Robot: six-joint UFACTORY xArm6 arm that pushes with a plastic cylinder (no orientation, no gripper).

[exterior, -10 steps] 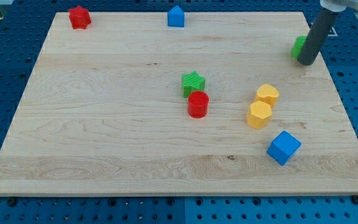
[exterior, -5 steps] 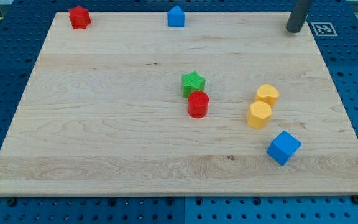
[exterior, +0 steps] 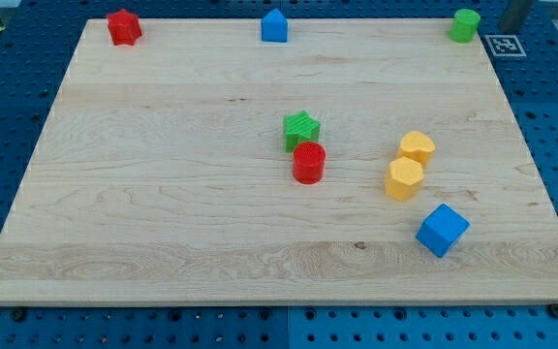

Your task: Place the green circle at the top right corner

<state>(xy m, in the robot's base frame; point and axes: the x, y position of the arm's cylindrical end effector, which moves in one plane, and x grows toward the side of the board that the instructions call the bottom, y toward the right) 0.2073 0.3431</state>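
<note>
At the far right corner of the wooden board (exterior: 163,213) sits the green circle (exterior: 465,25); my tip (exterior: 513,26) stands just right of it, off the board, apart, holding nothing.

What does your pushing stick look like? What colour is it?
Only a small piece of my tool shows, at the view's top right edge: a dark grey, round, smooth rod. My tip ends flat. I see no cables, stripes or markings on it. The rest of the arm is out of view.
</note>
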